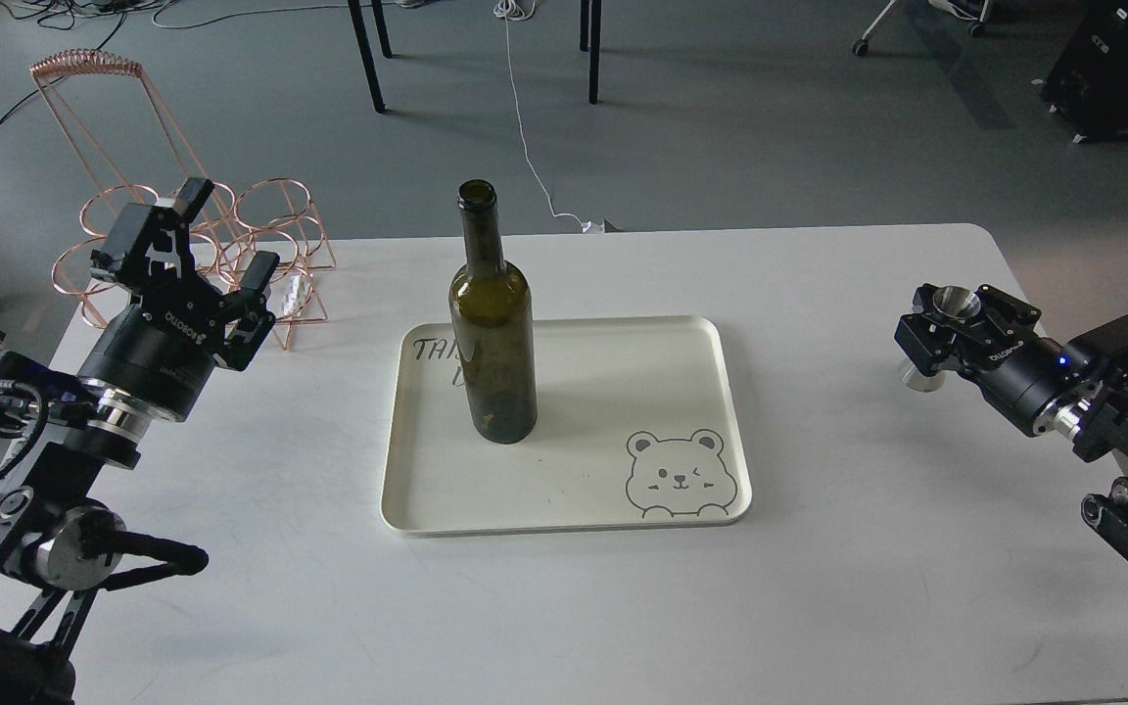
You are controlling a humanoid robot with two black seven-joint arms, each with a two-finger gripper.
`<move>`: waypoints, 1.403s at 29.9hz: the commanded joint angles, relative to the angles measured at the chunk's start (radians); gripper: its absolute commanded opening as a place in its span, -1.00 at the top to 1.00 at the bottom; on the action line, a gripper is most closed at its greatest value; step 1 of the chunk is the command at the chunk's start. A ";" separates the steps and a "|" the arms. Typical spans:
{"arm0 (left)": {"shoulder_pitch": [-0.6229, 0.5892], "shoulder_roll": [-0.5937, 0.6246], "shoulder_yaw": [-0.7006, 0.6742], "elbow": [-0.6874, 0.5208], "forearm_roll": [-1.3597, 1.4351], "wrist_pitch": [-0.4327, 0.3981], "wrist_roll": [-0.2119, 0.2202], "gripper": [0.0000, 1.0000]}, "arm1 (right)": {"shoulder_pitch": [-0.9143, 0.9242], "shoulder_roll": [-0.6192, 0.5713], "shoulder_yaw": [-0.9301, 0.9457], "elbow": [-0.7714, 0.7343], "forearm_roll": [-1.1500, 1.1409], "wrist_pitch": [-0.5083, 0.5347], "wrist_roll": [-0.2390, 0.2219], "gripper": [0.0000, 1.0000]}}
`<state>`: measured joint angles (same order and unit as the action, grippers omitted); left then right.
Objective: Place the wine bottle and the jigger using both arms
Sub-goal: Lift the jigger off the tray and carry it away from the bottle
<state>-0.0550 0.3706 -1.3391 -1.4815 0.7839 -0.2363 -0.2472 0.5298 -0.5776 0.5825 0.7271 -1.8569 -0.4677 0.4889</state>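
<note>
The wine bottle (493,343) stands upright on the left part of a cream tray (564,522) at the table's middle. My right gripper (951,333) is shut on the silver jigger (954,303), holding it upright by its waist over the table's right side, well right of the tray. The jigger's lower cone is close to the tabletop; I cannot tell if it touches. My left gripper (228,235) is open and empty at the far left, raised in front of a copper wire rack, well clear of the bottle.
A copper wire rack (270,211) stands at the table's back left corner, just behind my left gripper. The white table (819,587) has its right edge close to my right arm. Chair legs and cables lie on the floor beyond.
</note>
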 commanded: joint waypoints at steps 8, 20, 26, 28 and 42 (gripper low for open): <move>-0.003 0.004 -0.002 0.000 0.000 0.000 0.000 -0.96 | -0.008 0.041 -0.004 -0.054 0.022 0.000 0.000 0.75; -0.003 0.004 -0.002 0.000 0.000 -0.001 -0.001 -0.96 | -0.007 0.041 -0.139 -0.057 0.163 -0.021 0.000 0.59; -0.005 0.004 -0.002 0.000 0.000 -0.003 -0.001 -0.96 | -0.005 0.039 -0.142 -0.052 0.165 -0.021 0.000 0.02; -0.005 0.004 -0.002 0.000 0.000 -0.004 -0.001 -0.96 | -0.004 0.039 -0.147 -0.051 0.165 -0.021 0.000 -0.28; -0.005 0.004 0.000 -0.005 0.002 -0.005 -0.001 -0.96 | -0.024 -0.057 -0.179 0.047 0.171 -0.021 0.000 -0.89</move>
<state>-0.0598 0.3743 -1.3402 -1.4850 0.7838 -0.2409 -0.2485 0.5139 -0.5884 0.4206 0.7242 -1.6900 -0.4888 0.4887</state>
